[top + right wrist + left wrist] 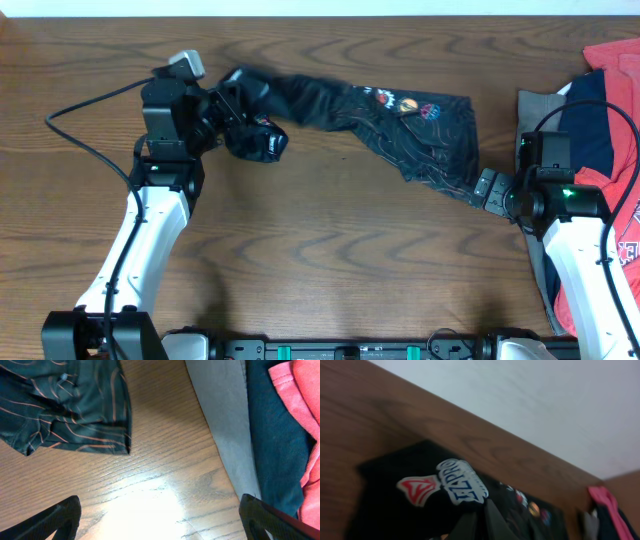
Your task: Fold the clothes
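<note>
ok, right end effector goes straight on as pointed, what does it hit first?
Likely bare table. The right end effector is open, and the jersey lies left of that line. Depth unclear.

The table (150,490) is grained brown wood, smooth, with a soft sheen under glare. The jersey (400,125) is thin black cloth, faintly shiny, with printed logos. The red shirt (305,390), grey garment (220,410) and navy garment (275,435) are matt cloth. The arm shells (135,240) are glossy white plastic.

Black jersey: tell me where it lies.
In the overhead view the black jersey stretches across the far middle of the table, its left end bunched at the left pincer, its right corner beside the open right pincer.
</note>
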### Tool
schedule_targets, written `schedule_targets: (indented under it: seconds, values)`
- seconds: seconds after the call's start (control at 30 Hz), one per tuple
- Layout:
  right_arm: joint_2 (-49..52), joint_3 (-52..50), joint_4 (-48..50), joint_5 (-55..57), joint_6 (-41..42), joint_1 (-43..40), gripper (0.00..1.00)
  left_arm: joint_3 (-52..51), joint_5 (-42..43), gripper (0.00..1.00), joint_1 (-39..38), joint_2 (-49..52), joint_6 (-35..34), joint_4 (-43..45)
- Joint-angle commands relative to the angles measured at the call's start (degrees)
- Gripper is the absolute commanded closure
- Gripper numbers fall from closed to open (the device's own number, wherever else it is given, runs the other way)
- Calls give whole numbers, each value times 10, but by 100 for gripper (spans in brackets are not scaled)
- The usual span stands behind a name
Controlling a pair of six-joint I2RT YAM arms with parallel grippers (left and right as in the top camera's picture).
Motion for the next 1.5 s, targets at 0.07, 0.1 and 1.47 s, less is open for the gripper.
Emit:
schedule_targets:
  seconds: [0.07, 0.1, 1.47]
  values:
    - [-3, 2, 2, 10, 5, -11, 1, 6, 116, 94, 0, -31, 6, 7]
    - [-3, 2, 2, 11, 5, -11, 1, 6, 141, 94, 0, -39, 6, 7]
    - [-3, 0, 6, 27, 5, -11, 1, 3, 10, 2, 41, 10, 115, -305]
